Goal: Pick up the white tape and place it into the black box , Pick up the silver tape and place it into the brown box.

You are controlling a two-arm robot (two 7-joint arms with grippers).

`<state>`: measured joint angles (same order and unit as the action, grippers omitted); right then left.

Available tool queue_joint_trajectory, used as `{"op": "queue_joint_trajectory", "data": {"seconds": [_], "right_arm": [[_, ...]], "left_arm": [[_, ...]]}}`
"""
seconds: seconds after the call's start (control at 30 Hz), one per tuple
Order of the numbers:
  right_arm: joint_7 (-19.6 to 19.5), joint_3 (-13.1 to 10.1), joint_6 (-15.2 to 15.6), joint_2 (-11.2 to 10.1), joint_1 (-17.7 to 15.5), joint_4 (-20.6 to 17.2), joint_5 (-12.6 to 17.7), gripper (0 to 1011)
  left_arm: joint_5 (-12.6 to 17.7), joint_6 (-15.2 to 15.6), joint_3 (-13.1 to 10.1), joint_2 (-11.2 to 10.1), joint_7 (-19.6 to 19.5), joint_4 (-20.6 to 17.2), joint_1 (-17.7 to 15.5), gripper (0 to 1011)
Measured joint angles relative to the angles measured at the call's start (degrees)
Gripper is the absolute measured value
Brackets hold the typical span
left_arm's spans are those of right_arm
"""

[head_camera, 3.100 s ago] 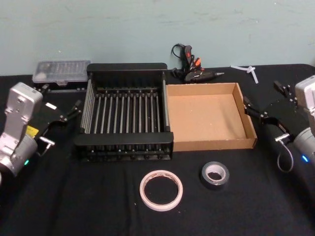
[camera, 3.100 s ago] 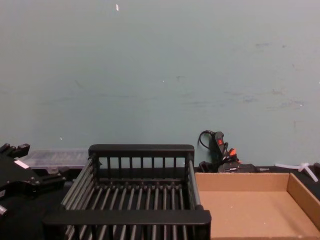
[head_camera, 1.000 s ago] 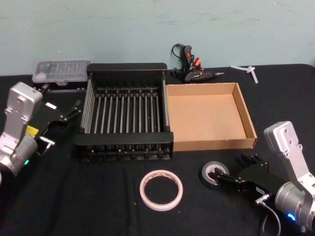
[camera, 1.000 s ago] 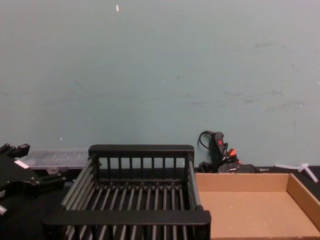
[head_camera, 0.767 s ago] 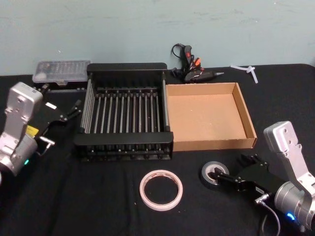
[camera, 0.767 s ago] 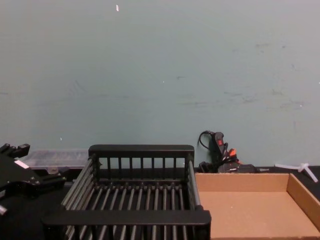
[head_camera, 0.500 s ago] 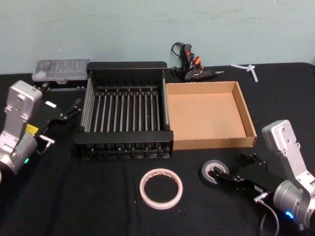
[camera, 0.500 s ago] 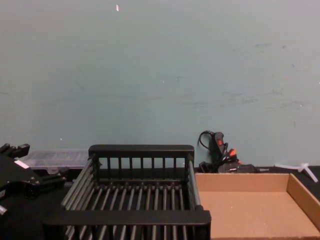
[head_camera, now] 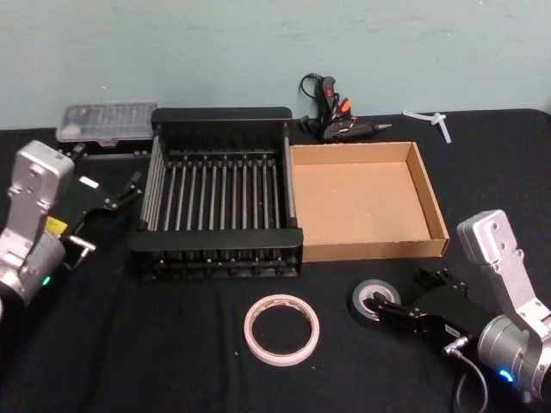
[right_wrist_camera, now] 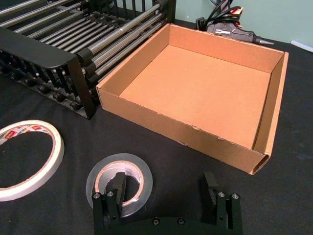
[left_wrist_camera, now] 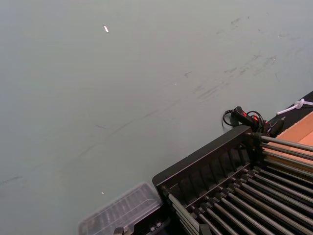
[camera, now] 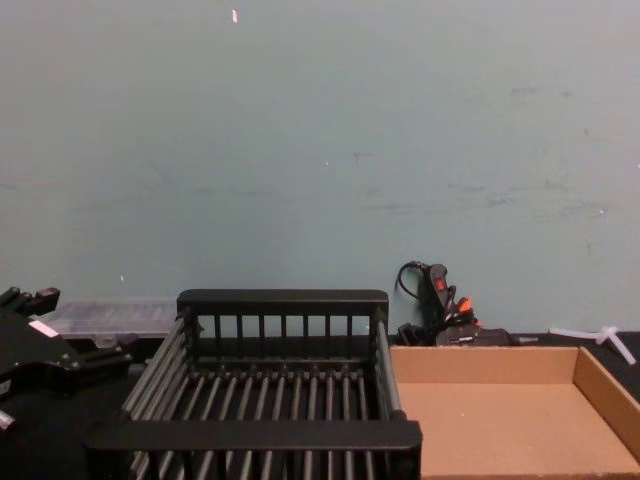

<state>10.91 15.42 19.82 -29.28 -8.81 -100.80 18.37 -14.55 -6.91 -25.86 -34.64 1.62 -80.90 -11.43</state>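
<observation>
R gripper point(right_wrist_camera: 166, 196) open, one finger in silver tape point(right_wrist_camera: 120, 182) core.

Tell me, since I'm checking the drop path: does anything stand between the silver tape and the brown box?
Nothing visible does. The silver tape lies on bare black cloth just in front of the brown box, with only the box's low front wall to clear. The right gripper is open, one finger over the roll's core.

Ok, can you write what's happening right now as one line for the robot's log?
right gripper: open, one finger inside silver tape | left gripper: idle beside black box | white tape: on table | brown box: empty
</observation>
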Motion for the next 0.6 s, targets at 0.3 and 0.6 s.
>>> {"op": "queue_joint_trajectory", "data": {"seconds": [0.3,0.6], "right_arm": [[-0.13,0.1,-0.08,-0.09,0.0,-0.05,0.13,902],[-0.19,0.15,-0.13,-0.14,0.0,-0.1,0.23,628]], "left_arm": [[0.0,0.0,0.0,0.0,0.0,0.0,0.0,1001],[0.0,0.0,0.0,0.0,0.0,0.0,0.0,1001]]}}
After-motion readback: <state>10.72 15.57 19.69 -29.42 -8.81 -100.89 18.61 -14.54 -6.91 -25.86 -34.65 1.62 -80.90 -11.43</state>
